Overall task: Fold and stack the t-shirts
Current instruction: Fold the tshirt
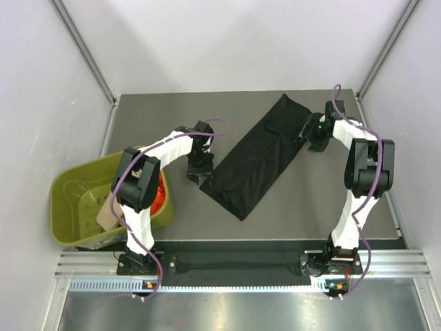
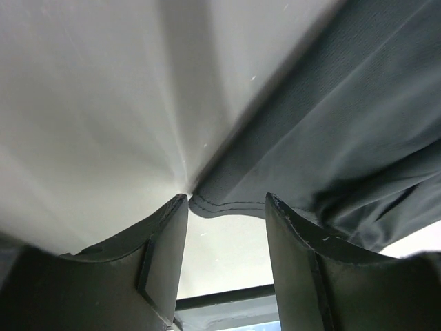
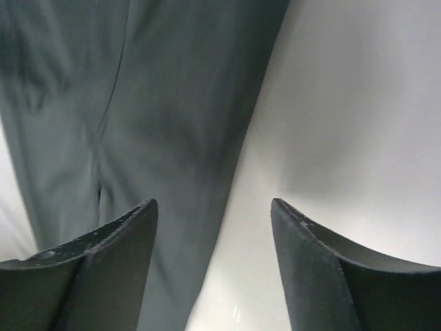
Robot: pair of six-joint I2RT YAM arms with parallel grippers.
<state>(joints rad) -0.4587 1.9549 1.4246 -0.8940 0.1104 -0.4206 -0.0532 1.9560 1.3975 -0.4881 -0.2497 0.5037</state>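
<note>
Lying diagonally on the dark table (image 1: 172, 110), the black t-shirt (image 1: 258, 157) is a long folded strip. Left gripper (image 1: 199, 178) sits at its near-left corner, jaws wide, hem between them, ungripped. Right gripper (image 1: 308, 135) is at the far-right end, jaws wide, straddling the cloth edge.

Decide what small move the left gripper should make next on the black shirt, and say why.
Probably lower the left gripper and close it on the hem of the shirt. Its jaws stand open with the hem's corner between the fingertips, not yet pinched. The right gripper, also open, hangs by the shirt's far end, so the next fold looks due.
</note>
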